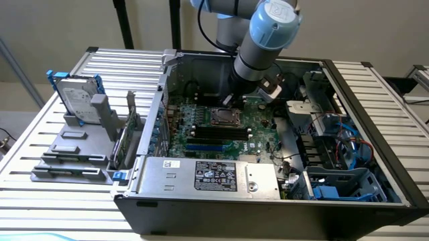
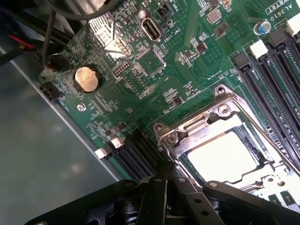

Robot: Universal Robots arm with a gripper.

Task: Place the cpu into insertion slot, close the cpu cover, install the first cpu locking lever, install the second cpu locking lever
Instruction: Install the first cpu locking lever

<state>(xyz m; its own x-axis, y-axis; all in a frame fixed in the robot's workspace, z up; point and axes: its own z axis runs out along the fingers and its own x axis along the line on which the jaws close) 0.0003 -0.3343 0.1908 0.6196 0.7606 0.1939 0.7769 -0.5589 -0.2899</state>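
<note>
- The chip sat in the socket, under the cover frame.
- Memory slots lay beside the socket on the board.
- The gripper hung just beside the socket.

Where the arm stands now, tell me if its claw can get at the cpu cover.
Probably yes. The claw, shut, hangs just beside the cpu cover, which lies down over the insertion slot. The case is open on top, and nothing stands between them.
</note>
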